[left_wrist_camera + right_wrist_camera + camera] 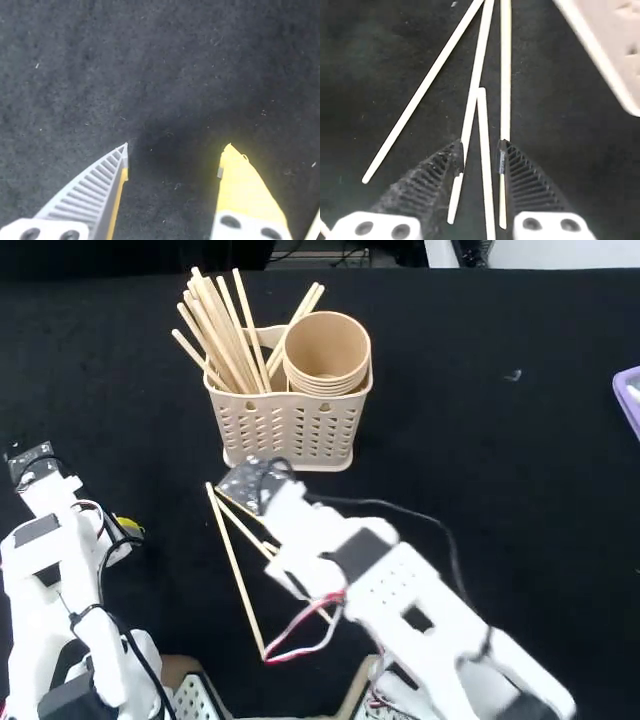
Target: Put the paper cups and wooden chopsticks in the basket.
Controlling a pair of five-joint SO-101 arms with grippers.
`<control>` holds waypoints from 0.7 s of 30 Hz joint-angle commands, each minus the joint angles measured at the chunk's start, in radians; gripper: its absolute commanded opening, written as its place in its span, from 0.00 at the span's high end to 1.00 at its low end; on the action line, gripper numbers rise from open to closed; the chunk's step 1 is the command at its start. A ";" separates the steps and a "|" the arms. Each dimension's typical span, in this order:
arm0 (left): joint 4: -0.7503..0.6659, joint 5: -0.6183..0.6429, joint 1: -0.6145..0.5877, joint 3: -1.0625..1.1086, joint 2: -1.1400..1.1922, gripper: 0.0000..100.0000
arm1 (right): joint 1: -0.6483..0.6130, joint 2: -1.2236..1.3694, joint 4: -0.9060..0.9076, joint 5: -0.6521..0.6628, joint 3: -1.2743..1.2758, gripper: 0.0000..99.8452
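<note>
Hovering low over the loose chopsticks [481, 120] on the black bench [500, 490], the right claw [480, 150] is slightly open, its tips straddling one stick, with others just beside them. The basket [290, 425] stands close behind, already holding stacked paper cups [327, 352] and a bundle of chopsticks [222, 335]. Over on the left, the left claw [175, 150] gapes open above bare bench, grasping nothing.
</note>
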 commanded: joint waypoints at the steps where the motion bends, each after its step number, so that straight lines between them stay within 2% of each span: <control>1: -0.014 0.011 -0.050 -0.010 0.002 0.71 | -0.017 0.139 -0.094 -0.049 -0.051 0.88; 3: -0.014 0.012 -0.076 -0.012 0.002 0.71 | -0.017 0.220 -0.129 -0.048 -0.058 0.87; 9: -0.014 0.012 -0.082 -0.012 0.002 0.71 | -0.083 0.414 -0.153 -0.055 -0.145 0.76; 14: -0.014 0.012 -0.087 -0.012 0.002 0.71 | -0.193 0.467 -0.140 -0.055 -0.223 0.77; 17: -0.014 0.012 -0.088 -0.010 0.002 0.71 | -0.218 0.467 -0.147 -0.063 -0.246 0.77; 21: -0.014 0.012 -0.113 -0.010 0.002 0.71 | -0.215 0.476 -0.249 -0.164 -0.220 0.77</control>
